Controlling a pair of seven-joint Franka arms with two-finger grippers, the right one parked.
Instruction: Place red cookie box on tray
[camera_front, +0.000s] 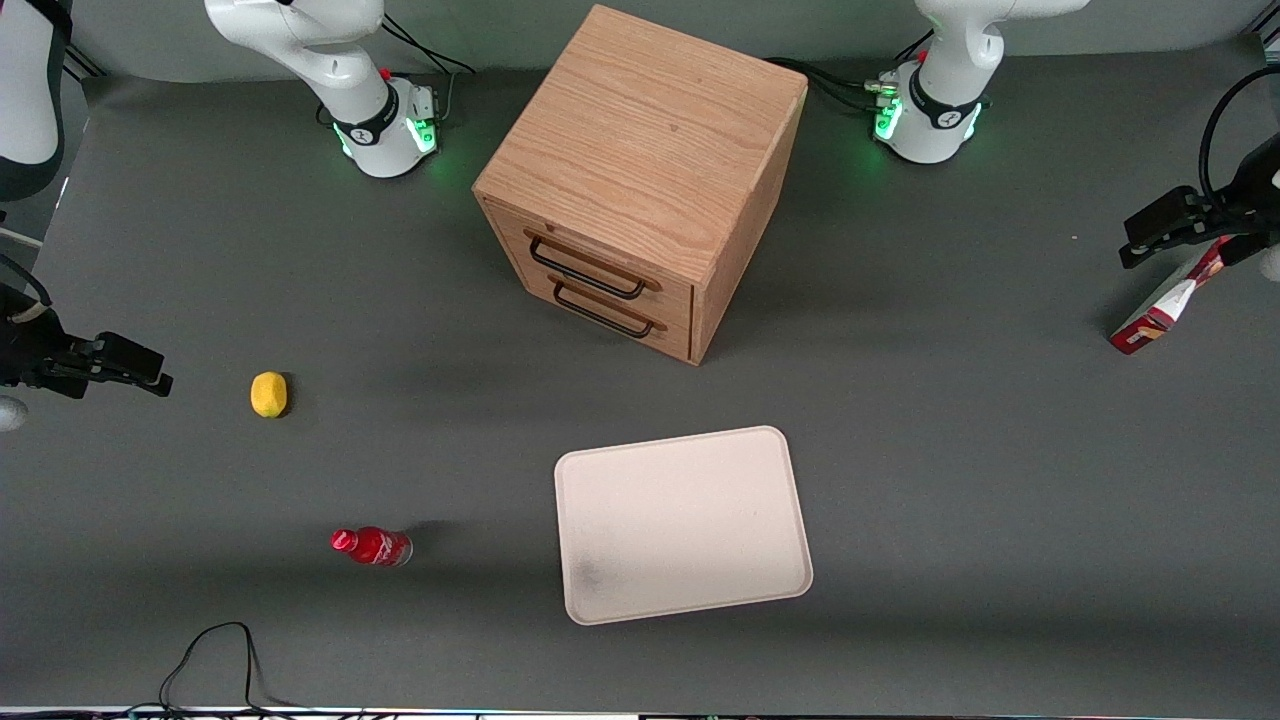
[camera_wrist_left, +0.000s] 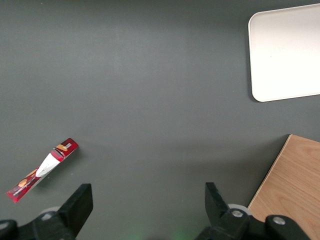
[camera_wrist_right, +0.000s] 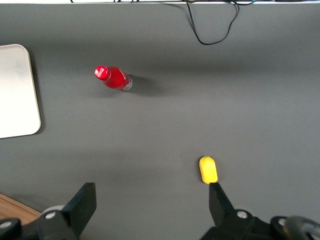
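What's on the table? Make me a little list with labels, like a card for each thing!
red cookie box: on the table, toward the working arm's end
tray: flat on the table, nothing on it
gripper: open, above the table near the box, not touching it
wooden drawer cabinet: farther from the front camera than the tray
red bottle: toward the parked arm's end
yellow lemon: near the bottle
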